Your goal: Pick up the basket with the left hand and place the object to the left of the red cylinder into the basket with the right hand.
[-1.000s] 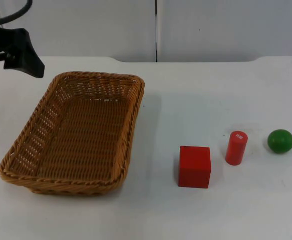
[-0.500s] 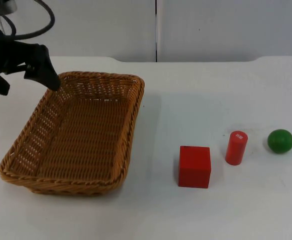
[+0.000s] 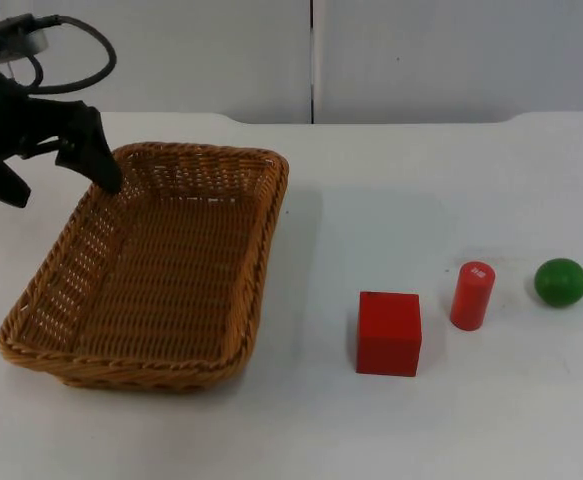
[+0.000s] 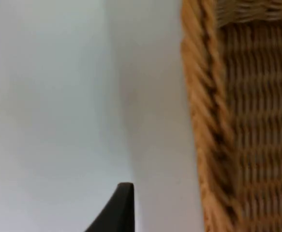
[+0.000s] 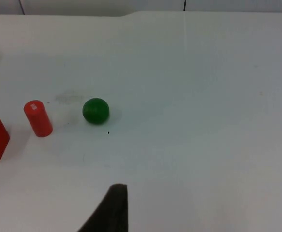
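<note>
So far nothing is done: the left gripper, spread wide, hangs over the basket edge. Red block waits. Right gripper: empty.

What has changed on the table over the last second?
The left pincer has come down from the table's far left corner to the basket, and now straddles the rim at its far left corner, open, one finger inside and one outside. Nothing is gripped yet. The basket, red cube, red cylinder and green ball lie where they were.
</note>
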Robot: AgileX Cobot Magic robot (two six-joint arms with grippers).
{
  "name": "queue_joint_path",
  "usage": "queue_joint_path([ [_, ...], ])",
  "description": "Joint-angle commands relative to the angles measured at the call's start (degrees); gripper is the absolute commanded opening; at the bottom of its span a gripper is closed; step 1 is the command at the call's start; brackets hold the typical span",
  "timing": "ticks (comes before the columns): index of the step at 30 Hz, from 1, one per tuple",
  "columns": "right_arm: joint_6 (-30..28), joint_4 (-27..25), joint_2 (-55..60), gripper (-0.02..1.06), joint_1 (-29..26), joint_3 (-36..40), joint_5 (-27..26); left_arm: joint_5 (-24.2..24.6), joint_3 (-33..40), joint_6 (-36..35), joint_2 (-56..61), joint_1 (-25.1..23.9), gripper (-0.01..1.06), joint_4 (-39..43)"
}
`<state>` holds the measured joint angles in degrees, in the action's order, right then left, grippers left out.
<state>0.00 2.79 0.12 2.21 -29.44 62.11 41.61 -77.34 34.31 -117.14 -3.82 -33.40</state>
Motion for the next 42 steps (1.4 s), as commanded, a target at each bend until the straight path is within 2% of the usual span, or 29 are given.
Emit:
queue_joint_path([
  [1, -0.6, 0.1, -0.1, 1.05, -0.3, 0.0, -0.4, -0.1, -0.6, 0.1, -0.2, -0.2, 1.05, 1.1],
  [7, -0.6, 0.1, -0.1, 1.05, -0.3, 0.0, -0.4, -1.5, -0.8, 0.1, -0.6, -0.2, 1.05, 2.7],
  [12, -0.6, 0.1, -0.1, 1.05, -0.3, 0.0, -0.4, 0.1, -0.8, 0.1, -1.7, -0.2, 1.05, 1.5],
  [35, -0.6, 0.1, -0.1, 1.05, -0.3, 0.0, -0.4, 0.2, -0.8, 0.1, -6.9, 0.9, 1.05, 1.8],
  [42, -0.6, 0.1, -0.1, 1.05, -0.3, 0.0, -0.4, 0.5, -0.8, 0.1, -6.9, 3.3, 1.05, 3.2],
])
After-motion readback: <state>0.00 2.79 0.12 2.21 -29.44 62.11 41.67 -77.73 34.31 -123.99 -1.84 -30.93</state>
